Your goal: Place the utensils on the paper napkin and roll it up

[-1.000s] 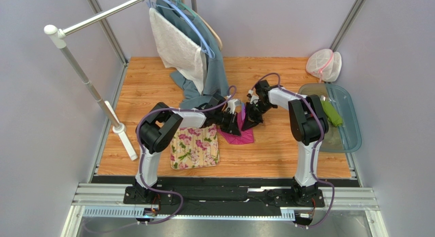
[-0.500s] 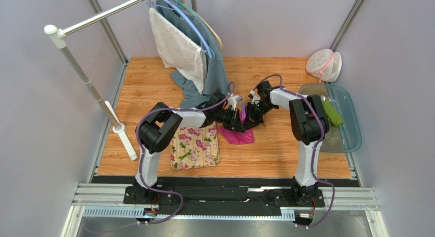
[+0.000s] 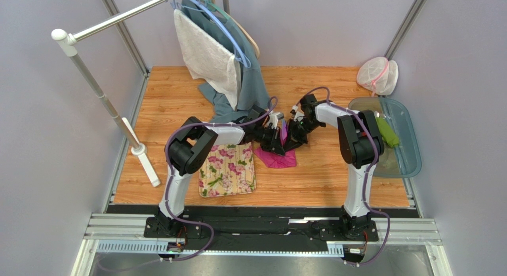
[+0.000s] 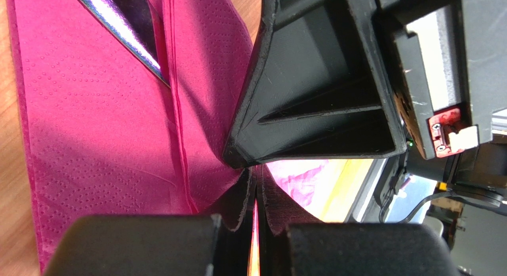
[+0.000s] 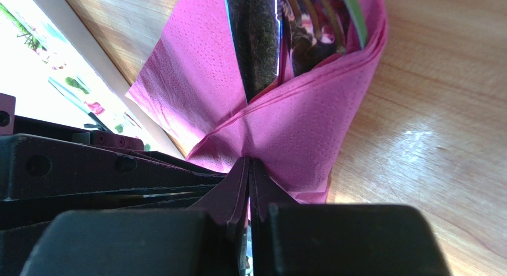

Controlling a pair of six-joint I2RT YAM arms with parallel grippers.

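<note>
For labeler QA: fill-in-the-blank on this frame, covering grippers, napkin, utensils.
Left gripper and right gripper are both ___ on the napkin.
The utensils sit ___ the folded napkin.
From the top view, the flowered mat lies to the napkin's ___.
Missing: shut; inside; left.

1 napkin (image 3: 277, 158), 2+ utensils (image 5: 256, 50) vis., 1 floral mat (image 3: 227, 169), 1 tray (image 3: 410, 151).

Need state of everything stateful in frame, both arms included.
magenta-pink paper napkin: folded around the cutlery, pinched by both grippers.
dark silvery metal utensils: inside the fold, ends showing.
left gripper: jaws shut on the napkin.
right gripper: jaws shut on the napkin.
cream flowered mat: lying flat.
</note>
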